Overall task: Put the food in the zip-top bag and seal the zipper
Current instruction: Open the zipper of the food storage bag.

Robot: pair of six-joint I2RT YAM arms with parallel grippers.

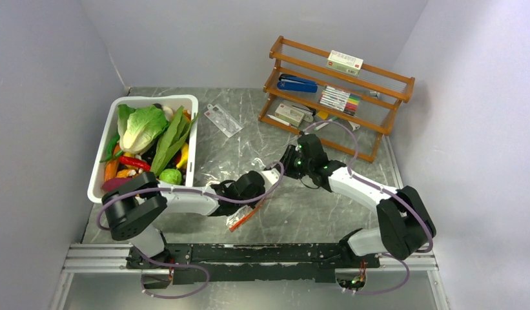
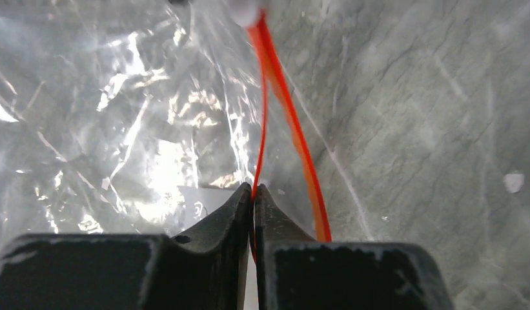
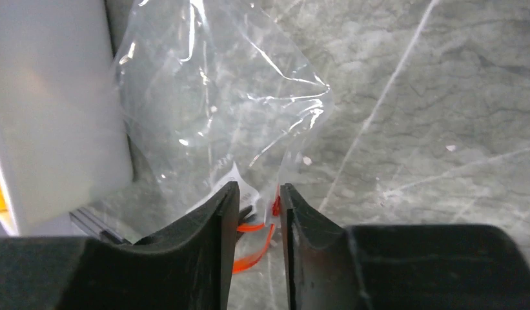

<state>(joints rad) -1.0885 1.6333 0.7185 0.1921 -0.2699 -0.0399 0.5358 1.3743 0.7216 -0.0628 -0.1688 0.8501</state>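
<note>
The clear zip-top bag lies crumpled on the marble table under my left gripper. Its red-orange zipper trails toward the front. My left gripper is shut on one thin lip of the zipper. The other lip runs off to the right beside the bag's film. My right gripper stands narrowly open over the bag. A small white-and-red slider piece sits between the jaws against the right finger. The food lies in the white bin.
The white bin's wall is close on the left in the right wrist view. A small clear packet lies behind the bag. A wooden rack with a stapler, pens and boxes stands at the back right.
</note>
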